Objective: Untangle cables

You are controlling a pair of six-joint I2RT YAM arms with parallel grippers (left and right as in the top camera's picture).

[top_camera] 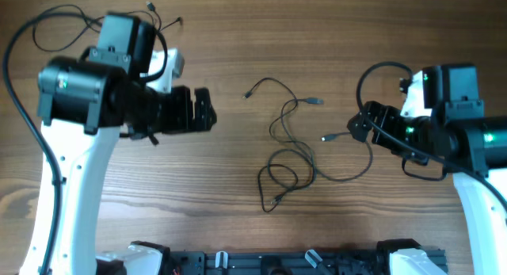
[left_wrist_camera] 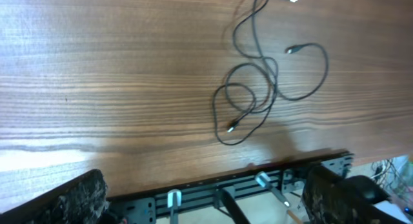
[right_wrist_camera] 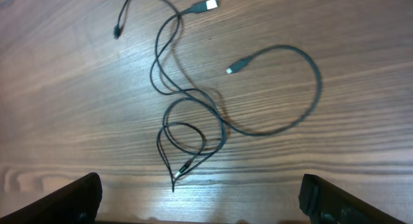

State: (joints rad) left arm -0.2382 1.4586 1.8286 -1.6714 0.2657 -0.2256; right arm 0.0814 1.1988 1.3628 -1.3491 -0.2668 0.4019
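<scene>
The cables lie as a loose tangle of thin dark strands on the wooden table, midway between the arms. Their small plug ends point outward, and overlapping loops sit at the near side. In the left wrist view the cables lie far ahead, to the upper right. The right wrist view has the cables spread in front of the fingers. My left gripper stands open left of the tangle, holding nothing. My right gripper stands open at its right, close to one plug end. My left gripper and my right gripper both have empty jaws.
Two thin dark cord ends show at the back left, behind the left arm. A black metal rail runs along the table's near edge, and the left wrist view has the rail just ahead of the fingers. Thick black arm cables loop by each arm.
</scene>
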